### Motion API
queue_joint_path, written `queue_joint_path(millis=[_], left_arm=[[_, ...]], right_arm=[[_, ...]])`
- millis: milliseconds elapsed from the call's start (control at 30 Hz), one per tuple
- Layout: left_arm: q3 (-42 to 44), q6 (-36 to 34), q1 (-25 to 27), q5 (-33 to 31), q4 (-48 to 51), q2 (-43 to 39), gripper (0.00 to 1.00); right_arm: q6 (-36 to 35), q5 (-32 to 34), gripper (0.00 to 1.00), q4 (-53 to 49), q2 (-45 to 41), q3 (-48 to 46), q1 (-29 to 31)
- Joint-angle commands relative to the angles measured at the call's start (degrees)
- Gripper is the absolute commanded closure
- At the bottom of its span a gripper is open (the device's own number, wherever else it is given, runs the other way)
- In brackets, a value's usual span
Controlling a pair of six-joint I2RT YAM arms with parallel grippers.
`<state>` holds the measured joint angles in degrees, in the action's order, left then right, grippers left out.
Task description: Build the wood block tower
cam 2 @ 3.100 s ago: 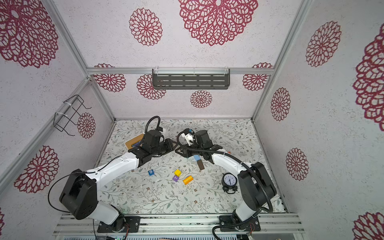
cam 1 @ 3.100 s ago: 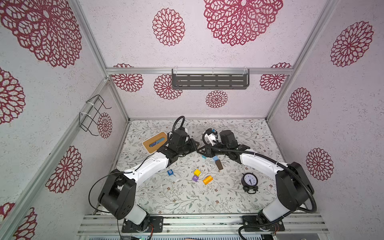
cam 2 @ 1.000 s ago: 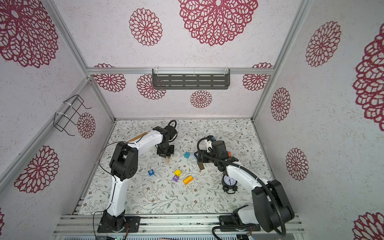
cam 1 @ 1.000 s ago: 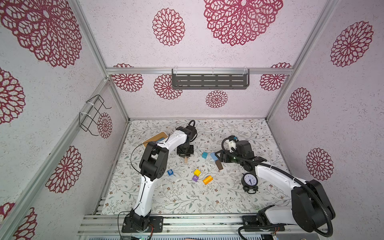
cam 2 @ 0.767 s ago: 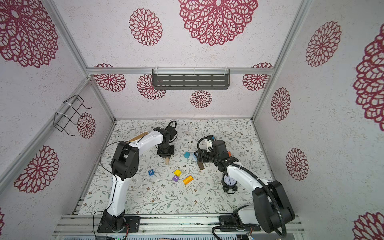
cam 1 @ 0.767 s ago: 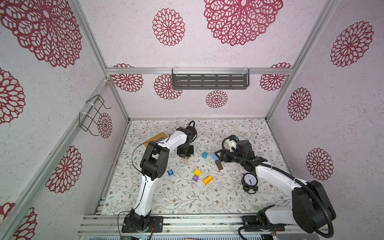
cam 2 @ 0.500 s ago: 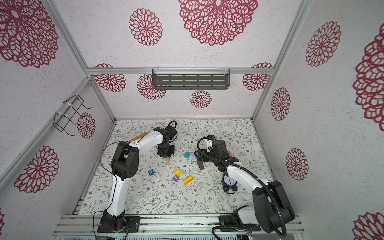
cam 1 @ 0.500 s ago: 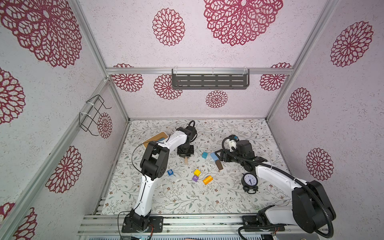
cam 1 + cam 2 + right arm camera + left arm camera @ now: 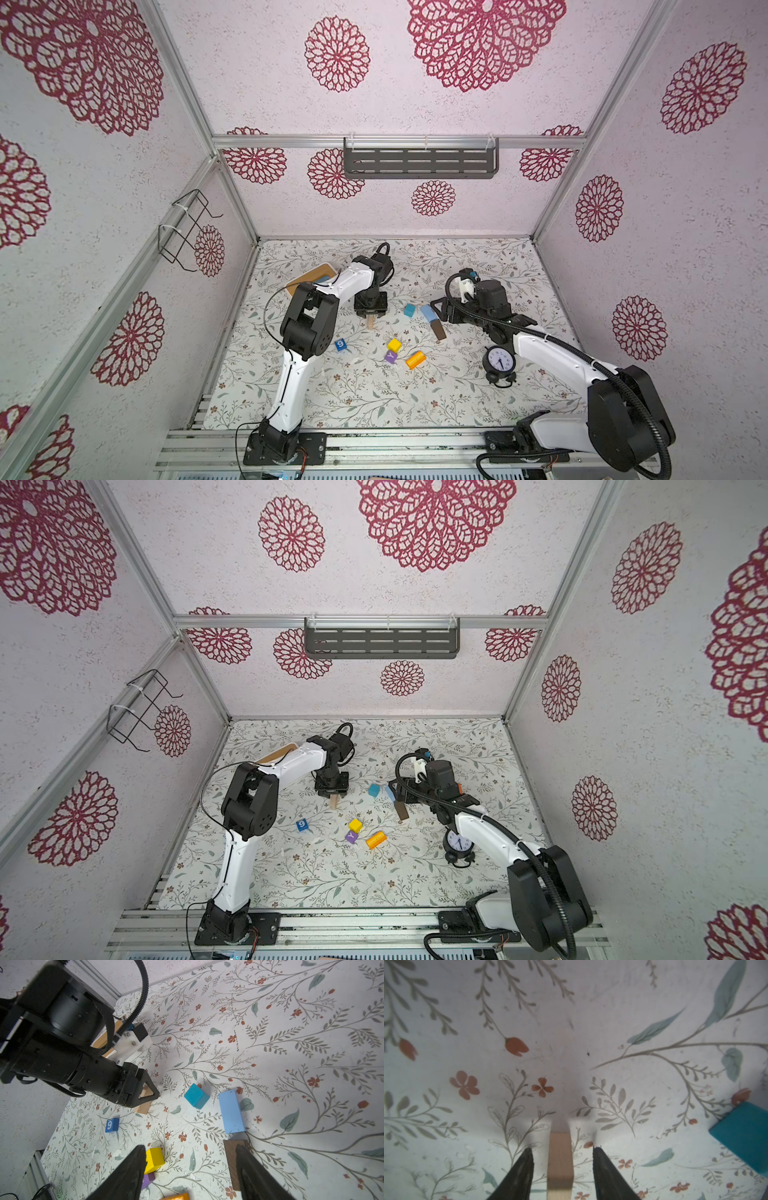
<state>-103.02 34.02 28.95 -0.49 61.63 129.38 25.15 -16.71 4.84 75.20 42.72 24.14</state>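
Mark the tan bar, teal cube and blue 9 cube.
tan bar (image 9: 560,1159): left wrist view, lit upper face.
teal cube (image 9: 194,1092): right wrist view, top face.
blue 9 cube (image 9: 340,344): in a top view, numbered face.

The left gripper (image 9: 562,1148) had its fingers (image 9: 523,1167) parted around the tan bar (image 9: 560,1159), with a narrow strip of mat (image 9: 612,1012) free on each side of it. Ahead of those fingertips the mat lay bare. The teal cube (image 9: 741,1138) sat well outside one finger.

The right gripper (image 9: 190,1146) stood wide, with bare mat between its fingers (image 9: 128,1172). The dark brown bar (image 9: 230,1159) crowded the inner edge of one finger, and the yellow cube (image 9: 154,1157) and purple cube (image 9: 148,1179) crowded the other. Ahead of the fingertips the light blue bar (image 9: 230,1111) and the teal cube blocked the way, with a thin gap between them. Farther ahead, the left gripper itself barred the path.
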Motion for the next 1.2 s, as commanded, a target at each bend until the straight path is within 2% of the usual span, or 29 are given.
queue_joint_path(millis=[0,67,133,233,300,467,533,733,900,1000,1167], left_arm=[[0.20,0.07,-0.33,-0.86,-0.04,-2.87,0.44],[0.45,0.09,-0.26,-1.63,0.21,-4.33,0.36],[1.51,-0.27,-0.05,-2.66,0.16,-6.53,0.23],[3.87,-0.22,-0.03,-3.96,-1.10,-10.79,0.06],[5.44,0.30,-0.12,-4.28,-2.21,-13.71,0.02],[10.44,1.48,-0.11,-4.91,-5.33,-22.39,0.03],[13.44,1.82,-0.11,-4.85,-7.29,-26.06,0.03],[25.99,5.27,0.06,-1.86,-14.47,-37.56,0.03],[35.52,6.76,0.11,-3.28,-18.84,-47.27,0.03],[41.23,8.24,0.08,-2.12,-21.76,-52.43,0.03],[51.02,9.80,0.11,-3.13,-28.05,-61.40,0.03]], right_arm=[[-0.50,0.75,0.29,-0.98,-1.63,1.32,-0.49],[-2.34,3.53,0.29,-3.17,-1.71,2.10,-0.42],[-4.46,7.20,0.29,-5.09,-2.22,2.27,-0.46],[-7.44,8.56,0.32,-7.31,-1.64,3.26,-0.49],[-9.24,8.34,0.36,-9.99,0.14,5.27,-0.26],[-12.39,7.68,0.39,-17.11,5.56,11.29,0.02],[-14.48,8.16,0.39,-22.82,9.31,15.98,0.12],[-18.84,14.15,0.37,-35.89,17.35,27.63,2.15],[-20.26,14.39,0.39,-43.20,23.59,35.28,2.93],[-20.01,14.20,0.44,-44.72,26.37,37.45,3.53],[-20.30,14.85,0.46,-45.44,30.59,39.70,4.81]])
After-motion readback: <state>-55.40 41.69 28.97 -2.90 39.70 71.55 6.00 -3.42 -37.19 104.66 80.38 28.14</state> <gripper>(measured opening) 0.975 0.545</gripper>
